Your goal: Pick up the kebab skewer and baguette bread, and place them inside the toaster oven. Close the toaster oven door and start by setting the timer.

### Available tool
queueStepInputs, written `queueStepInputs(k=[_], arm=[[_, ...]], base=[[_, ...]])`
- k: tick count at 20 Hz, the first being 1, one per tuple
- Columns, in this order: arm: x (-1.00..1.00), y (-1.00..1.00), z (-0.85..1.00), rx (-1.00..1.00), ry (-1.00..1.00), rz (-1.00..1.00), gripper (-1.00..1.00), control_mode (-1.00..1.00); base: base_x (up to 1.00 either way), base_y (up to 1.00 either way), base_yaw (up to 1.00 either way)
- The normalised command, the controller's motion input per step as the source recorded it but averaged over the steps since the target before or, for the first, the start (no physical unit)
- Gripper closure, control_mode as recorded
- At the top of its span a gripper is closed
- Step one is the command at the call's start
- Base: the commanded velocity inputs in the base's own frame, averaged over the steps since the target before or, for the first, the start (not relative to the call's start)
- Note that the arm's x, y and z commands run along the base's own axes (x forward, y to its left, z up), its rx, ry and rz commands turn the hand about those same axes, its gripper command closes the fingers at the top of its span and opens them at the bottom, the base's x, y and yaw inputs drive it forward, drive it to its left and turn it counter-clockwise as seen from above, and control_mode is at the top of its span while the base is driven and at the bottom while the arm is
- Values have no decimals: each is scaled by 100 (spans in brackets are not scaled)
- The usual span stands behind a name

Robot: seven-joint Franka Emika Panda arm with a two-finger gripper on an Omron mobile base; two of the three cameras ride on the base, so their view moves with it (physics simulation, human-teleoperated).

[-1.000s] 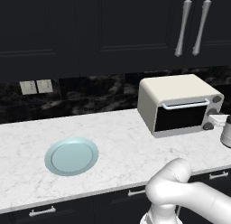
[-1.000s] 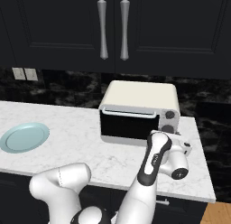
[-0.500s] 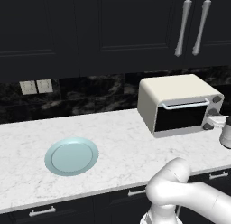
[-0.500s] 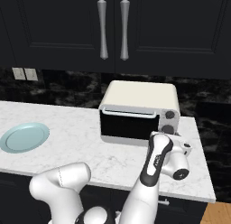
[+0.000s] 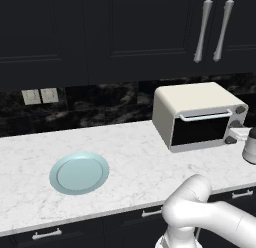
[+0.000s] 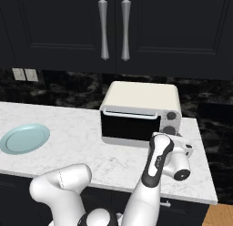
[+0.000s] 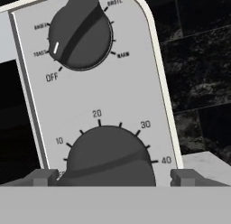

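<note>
The toaster oven [image 6: 139, 113] sits on the marble worktop [image 5: 130, 162] with its dark glass toaster oven door [image 6: 129, 127] shut against the body, so the step in hand looks to be the last one: setting the timer. The kebab skewer and the baguette bread cannot be made out behind the dark glass; I judge they are inside, since the plate [image 5: 79, 172] off at about 9 o'clock from the oven lies bare.

In the hand view the tool [image 7: 110, 177] faces the control panel squarely, its two tips spread wide, one at each side of the lower timer knob [image 7: 108, 157], gripping nothing yet. The knob's raised bar runs nearly level between the tips, tilted slightly up toward 3 o'clock. The upper mode knob [image 7: 81, 33] sits at 12 o'clock from it, its white mark pointing to about 9 o'clock, near the toast label.

To do this well, the tool should ease straight forward until the tips bracket the timer knob's rim, staying centred so that both pads meet it together. Closing off-centre would likely push the knob sideways or slip off its smooth round edge. Once the pinch is firm, the wrist should roll about the knob's own axis, clockwise toward the printed minute marks, without dragging up toward the mode knob.
</note>
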Motion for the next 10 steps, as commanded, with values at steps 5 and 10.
queueStepInputs(k=[5,10], arm=[[0,0,0,0,0,0,-100,-100],[0,0,0,0,0,0,100,-100]], base=[[0,0,0],[0,0,0]])
